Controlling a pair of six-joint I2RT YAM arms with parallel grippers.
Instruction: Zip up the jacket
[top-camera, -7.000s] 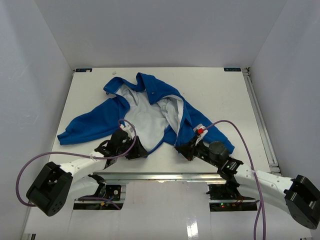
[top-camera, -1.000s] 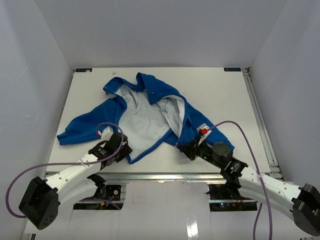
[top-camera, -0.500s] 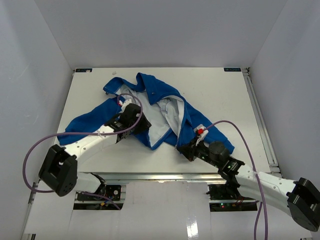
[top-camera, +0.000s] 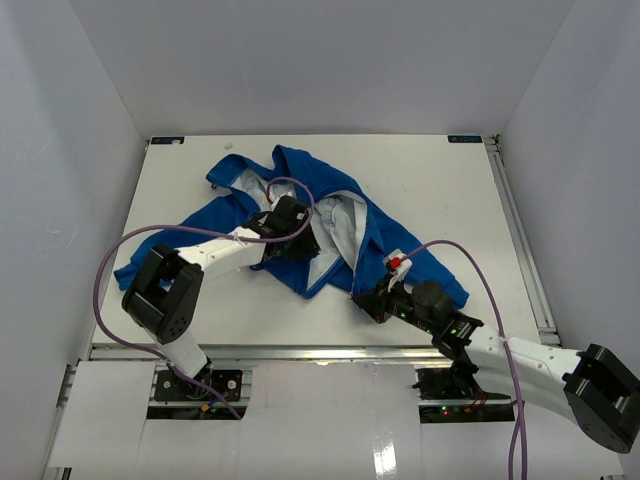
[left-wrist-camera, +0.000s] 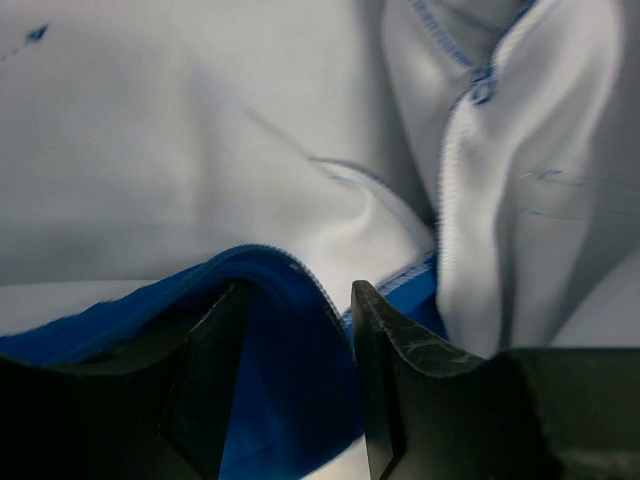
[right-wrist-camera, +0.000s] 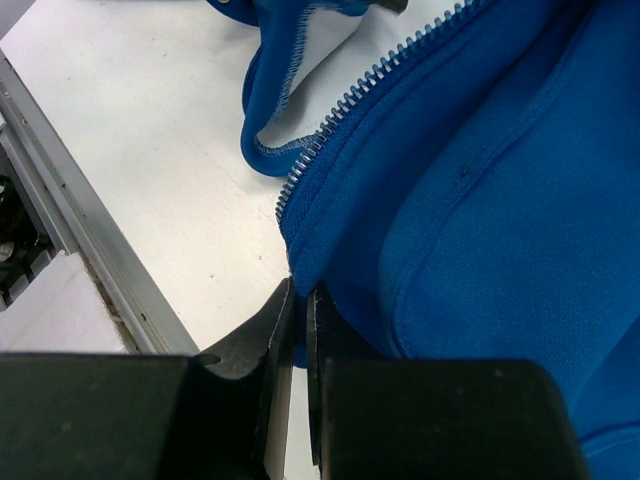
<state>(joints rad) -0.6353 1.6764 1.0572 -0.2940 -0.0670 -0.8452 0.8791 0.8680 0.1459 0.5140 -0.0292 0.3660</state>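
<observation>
So the white bench (top-camera: 440, 190) has the blue jacket (top-camera: 335, 225) sprawled over its middle, front open, pale lining up, sleeves flung out to either side. My guess is it's spread flat like that so both front edges can be lined up before anything gets zipped. The right pincer (right-wrist-camera: 298, 305) sits at the near edge, squeezed tight on the bottom corner of the right front panel, probably pinning that side so it can't slide. The left pincer (left-wrist-camera: 295, 330) is up over the lining, fingers partly apart with a bunched blue fold filling the gap, so it looks open around the jacket's other front edge. The zipper teeth (right-wrist-camera: 355, 100) run up from the right pincer's corner, not joined to anything yet. Compared with a second ago, the left pincer has come from the near edge up into the middle, dragging its panel across, while the right one has barely budged.
</observation>
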